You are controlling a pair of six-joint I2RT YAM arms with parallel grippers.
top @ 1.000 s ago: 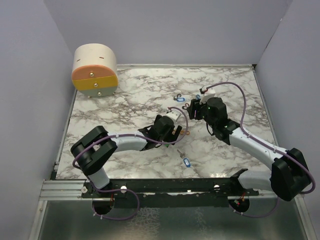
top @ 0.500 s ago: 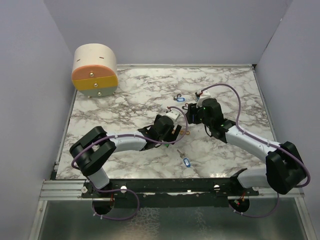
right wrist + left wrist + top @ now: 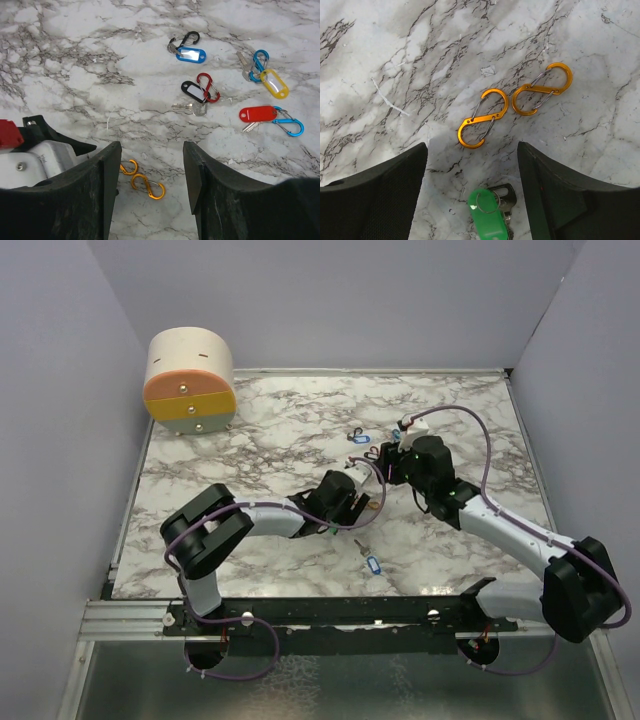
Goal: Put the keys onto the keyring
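Nearest, 1 blue-tagged key point(image 3: 372, 563) lies by the table's point(image 3: 250, 430) near edge. Mid-table, the left gripper point(image 3: 472, 165) straddles a green-tagged key point(image 3: 489, 212), fingers wide, 2 orange clips point(image 3: 481, 118) just beyond. Farther, the right gripper point(image 3: 151, 165), half-open and empty, faces 4 tagged keys point(image 3: 190, 54).

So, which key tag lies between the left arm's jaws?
The green tag, directly between the left jaws. The blue, black, yellow and red tags lie grouped elsewhere.
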